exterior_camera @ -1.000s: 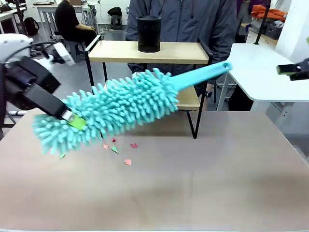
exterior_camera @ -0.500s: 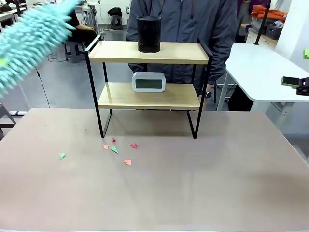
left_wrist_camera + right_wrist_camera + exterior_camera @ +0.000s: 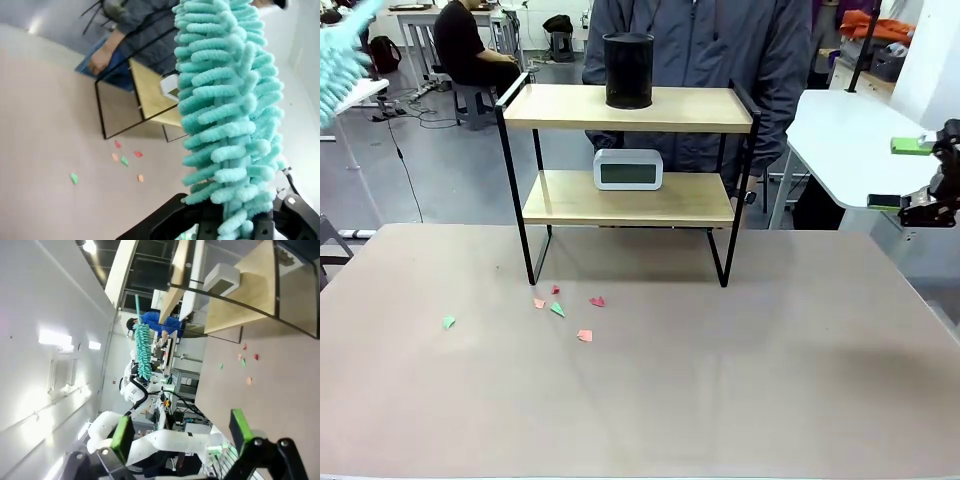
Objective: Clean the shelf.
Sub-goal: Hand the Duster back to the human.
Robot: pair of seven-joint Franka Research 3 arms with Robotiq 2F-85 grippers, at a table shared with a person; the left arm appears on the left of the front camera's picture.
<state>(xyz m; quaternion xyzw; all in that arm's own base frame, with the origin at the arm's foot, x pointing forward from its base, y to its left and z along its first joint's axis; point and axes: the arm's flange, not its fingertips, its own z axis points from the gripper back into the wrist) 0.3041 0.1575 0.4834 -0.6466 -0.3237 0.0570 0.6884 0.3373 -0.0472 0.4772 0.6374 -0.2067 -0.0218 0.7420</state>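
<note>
The shelf [image 3: 625, 107] stands at the table's far middle, two wooden boards in a black frame. A black cylindrical cup [image 3: 628, 70] sits on its top board and a white clock [image 3: 628, 169] on the lower one. My left gripper [image 3: 235, 222] is shut on a teal fluffy duster [image 3: 227, 100], raised high at the far left of the front view, where a bit of the duster [image 3: 340, 50] shows. In the left wrist view the shelf [image 3: 145, 90] lies left of the duster and partly behind it. My right gripper [image 3: 910, 172] hangs open at the right edge, green pads [image 3: 122, 432] apart with nothing between.
Several small red and green paper scraps [image 3: 560, 310] lie on the brown table [image 3: 720, 380] in front of the shelf. A person in a dark jacket [image 3: 700, 45] stands behind the shelf. A white side table [image 3: 850, 140] is at the right.
The left arm swung the duster up and left, away from the shelf front to the upper left corner. The right gripper has moved down and come further into view.
</note>
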